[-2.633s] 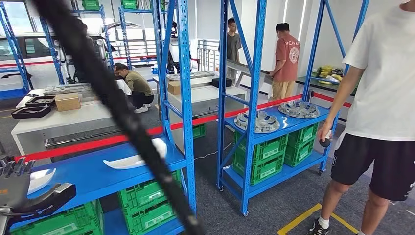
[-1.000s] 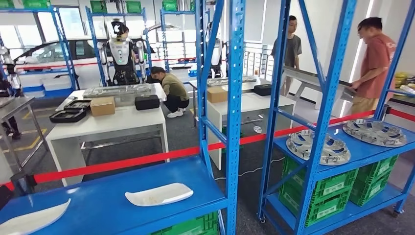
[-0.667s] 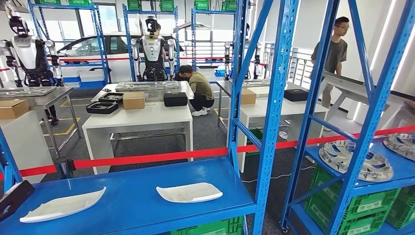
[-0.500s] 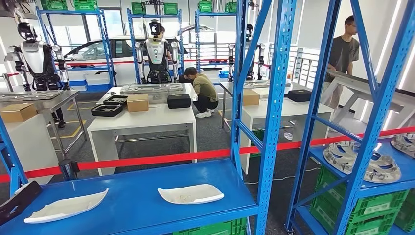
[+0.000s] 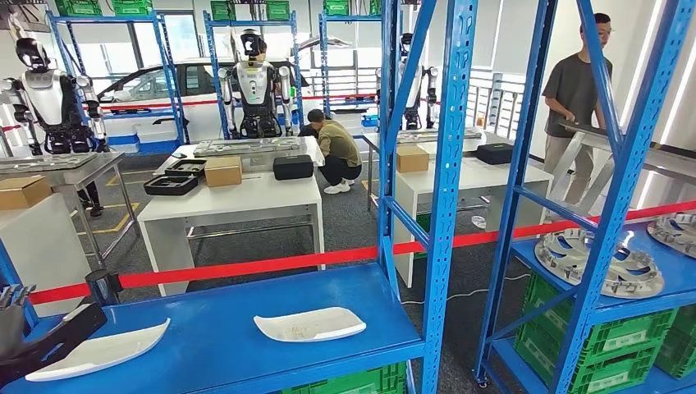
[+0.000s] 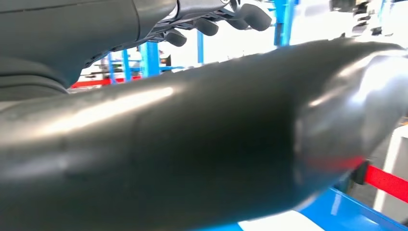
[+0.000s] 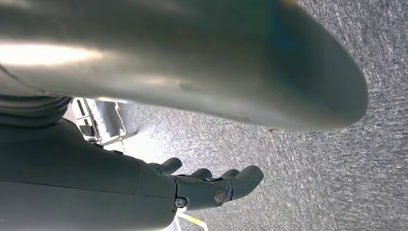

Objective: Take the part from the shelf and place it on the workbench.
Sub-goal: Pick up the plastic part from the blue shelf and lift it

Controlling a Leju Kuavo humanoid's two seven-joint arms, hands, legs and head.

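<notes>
Two white curved parts lie on the blue shelf (image 5: 213, 328): one (image 5: 309, 324) near the middle, one (image 5: 98, 350) at the left end. My left hand (image 5: 33, 336) hovers at the shelf's left end, its dark thumb stretched out just above the left part's tip and its fingers (image 5: 12, 295) raised; it holds nothing. In the left wrist view the thumb is huge and close, with the fingers (image 6: 216, 21) spread beyond it and a bit of white part (image 6: 284, 222) below. My right hand (image 7: 216, 185) hangs over grey carpet, fingers loosely extended and empty.
Blue uprights (image 5: 447, 189) frame the shelf on the right. A red barrier tape (image 5: 271, 263) runs behind it. Beyond stands a white workbench (image 5: 230, 201) with a box and black cases. Other robots and people are farther back; a person (image 5: 574, 98) stands at right.
The camera has swung, so the whole scene shifted; the shelf with both white parts now sits straight ahead. My left hand is still in the lower left corner beside the left part.
</notes>
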